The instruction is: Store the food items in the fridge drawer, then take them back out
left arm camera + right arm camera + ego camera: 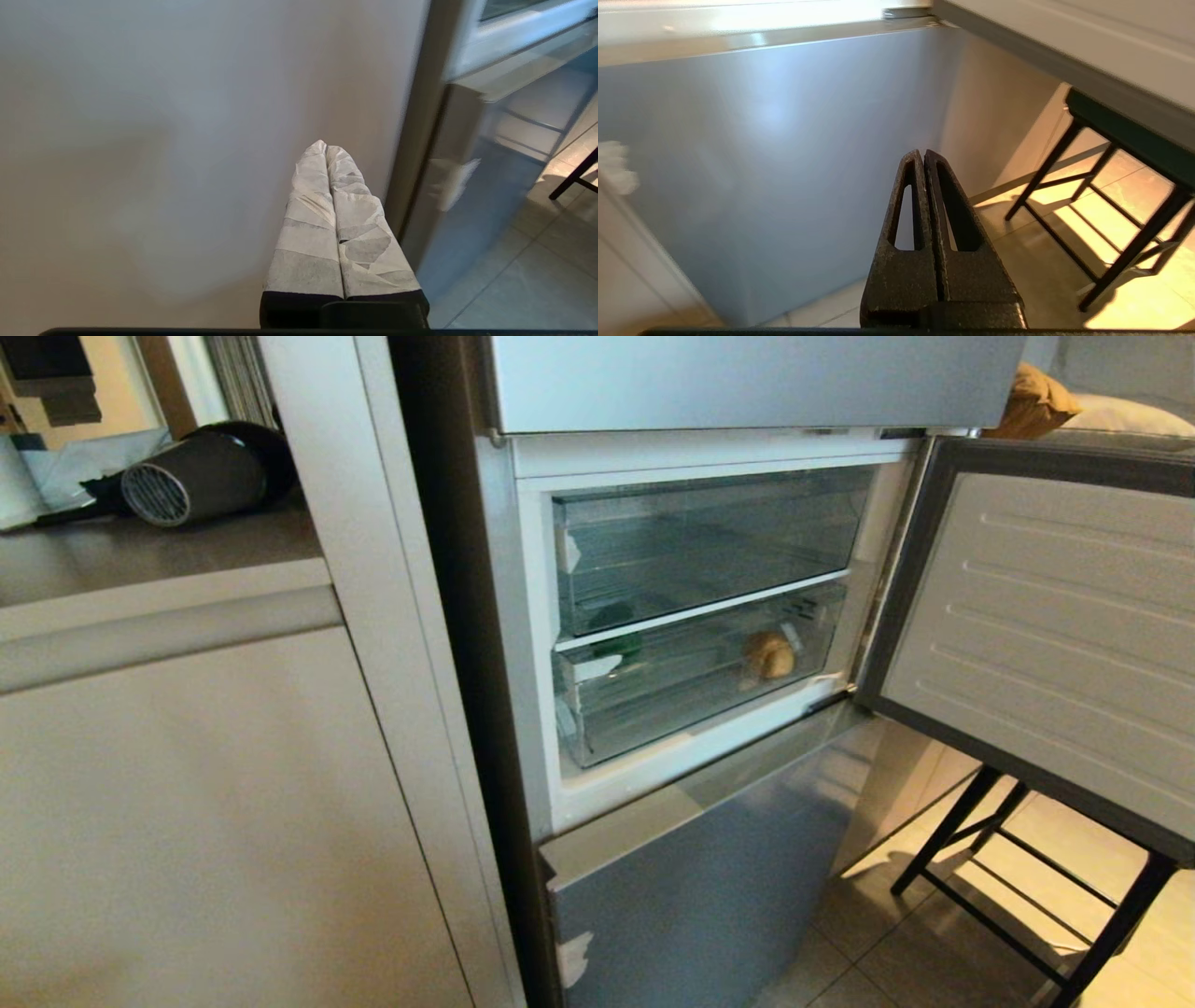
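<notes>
My left gripper (327, 151) and right gripper (923, 156) both hang pressed together and empty, low before the fridge, while the bell pepper (617, 627) and potato (768, 655) sit above them in the lower drawer (691, 695), potato on my right gripper's side

The fridge (709, 887) has smooth, brushed silver-grey metal doors, and beside it stands a matt beige cabinet (205, 821). Inside the fridge, the fridge drawer (691, 686) is clear glossy plastic. The left claw (326, 148) is wrapped in crinkled white cloth-like tape; the right claw (923, 154) is rough black plastic.
</notes>
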Robot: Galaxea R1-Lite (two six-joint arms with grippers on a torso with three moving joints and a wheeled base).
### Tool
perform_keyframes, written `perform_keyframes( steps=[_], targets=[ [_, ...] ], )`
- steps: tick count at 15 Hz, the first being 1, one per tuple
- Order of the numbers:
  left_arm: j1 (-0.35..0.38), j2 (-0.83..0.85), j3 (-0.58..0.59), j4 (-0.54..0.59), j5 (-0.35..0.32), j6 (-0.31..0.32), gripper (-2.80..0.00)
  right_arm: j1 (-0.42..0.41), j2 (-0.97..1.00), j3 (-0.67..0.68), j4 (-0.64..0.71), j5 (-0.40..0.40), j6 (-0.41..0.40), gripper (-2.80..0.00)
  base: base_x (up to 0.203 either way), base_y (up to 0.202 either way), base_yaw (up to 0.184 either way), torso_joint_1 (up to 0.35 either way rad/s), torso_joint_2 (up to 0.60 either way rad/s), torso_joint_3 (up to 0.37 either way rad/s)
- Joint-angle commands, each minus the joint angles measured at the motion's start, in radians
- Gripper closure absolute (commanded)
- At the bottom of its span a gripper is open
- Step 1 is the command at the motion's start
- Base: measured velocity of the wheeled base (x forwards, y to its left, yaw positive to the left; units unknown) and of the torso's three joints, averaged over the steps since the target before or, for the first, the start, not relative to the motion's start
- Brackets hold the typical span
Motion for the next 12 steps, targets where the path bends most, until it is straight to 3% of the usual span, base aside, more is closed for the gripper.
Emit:
perform_keyframes(
  steps=[1,4,9,12],
  targets=[
    [0.000,0.002,0.011,-0.001,0.000,0.001,0.00,0.000,0.001,0.000,0.000,0.001,0.001,0.00,0.000,0.197,-0.001,0.002,0.01,0.002],
    [0.000,0.002,0.011,-0.001,0.000,0.003,0.00,0.000,0.001,0.000,0.000,-0.001,0.018,0.00,0.000,0.157,0.000,0.003,0.01,0.002],
    [0.000,0.002,0.011,-0.001,0.000,0.000,0.00,0.000,0.000,-0.015,0.005,-0.022,0.031,0.00,0.000,0.010,-0.001,0.001,0.00,0.000],
    [0.000,0.002,0.011,-0.001,0.000,0.001,0.00,-0.001,0.121,-0.155,0.020,-0.023,0.046,0.00,0.000,0.000,0.000,0.000,0.00,0.000]
  ],
)
